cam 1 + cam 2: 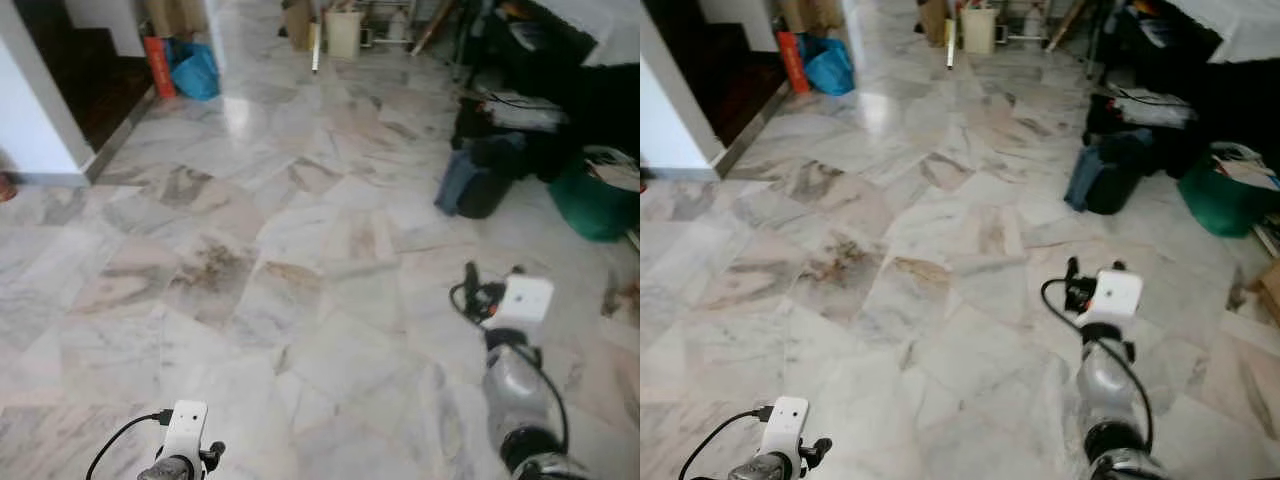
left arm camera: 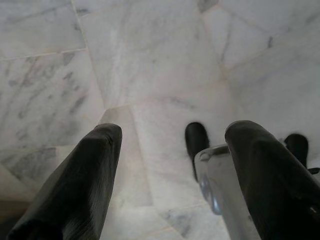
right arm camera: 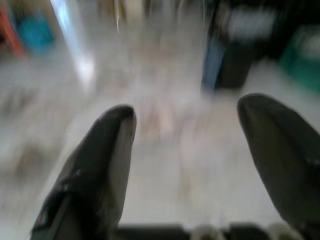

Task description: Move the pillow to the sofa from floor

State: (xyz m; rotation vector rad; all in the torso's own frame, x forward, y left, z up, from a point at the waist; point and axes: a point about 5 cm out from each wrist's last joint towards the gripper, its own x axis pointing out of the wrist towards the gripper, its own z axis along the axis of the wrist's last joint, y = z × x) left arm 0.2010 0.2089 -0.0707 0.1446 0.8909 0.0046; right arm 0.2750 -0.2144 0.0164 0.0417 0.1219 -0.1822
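Note:
My left gripper (image 2: pixel 175 132) hangs low over the pale marble floor (image 1: pixel 300 260), its two black fingers (image 2: pixel 85 175) spread open with bare tile between them. The left arm (image 1: pixel 185 440) sits at the bottom edge of the eye views. My right arm (image 1: pixel 520 370) is raised ahead on the right, with a white camera box (image 1: pixel 525 298) on its wrist. The right gripper (image 3: pixel 189 107) is open and holds nothing. It points across the floor towards a dark blue and black bag (image 3: pixel 227 65). The right wrist view is blurred.
The dark bag (image 1: pixel 480 175) lies on the floor at the right, next to a green basket (image 1: pixel 590 200) and black furniture (image 1: pixel 560 70). A white wall corner (image 1: pixel 40 120) stands at the left. A blue bag (image 1: pixel 195 70) and a beige bin (image 1: pixel 343 33) stand far back.

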